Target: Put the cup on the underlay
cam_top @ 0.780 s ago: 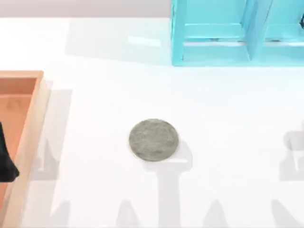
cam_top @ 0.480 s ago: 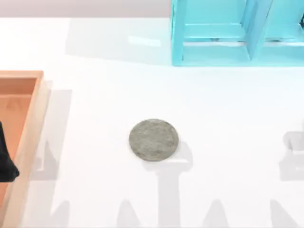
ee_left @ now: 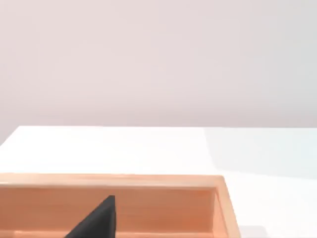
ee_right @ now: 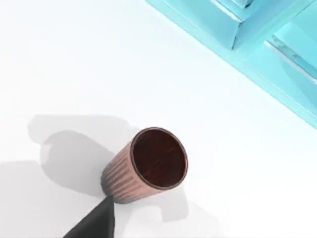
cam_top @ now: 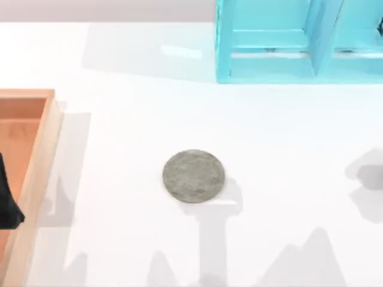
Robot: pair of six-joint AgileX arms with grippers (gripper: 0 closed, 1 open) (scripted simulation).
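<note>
The cup is a reddish-brown ribbed tumbler with a dark inside, standing mouth-up on the white table in the right wrist view. A dark tip of my right gripper overlaps the cup's base from the side. The underlay, a flat grey speckled disc, lies alone near the middle of the table in the top view, with nothing on it. My left gripper hangs parked over the orange tray at the left edge, and its dark tip also appears in the left wrist view.
An orange wooden tray runs along the left edge of the table. A light blue shelf unit stands at the back right, and its corner is a short way behind the cup. White tabletop lies all round the underlay.
The arm shadows at the table's right edge and along its front right have shifted and grown. The underlay and my left arm have not moved.
</note>
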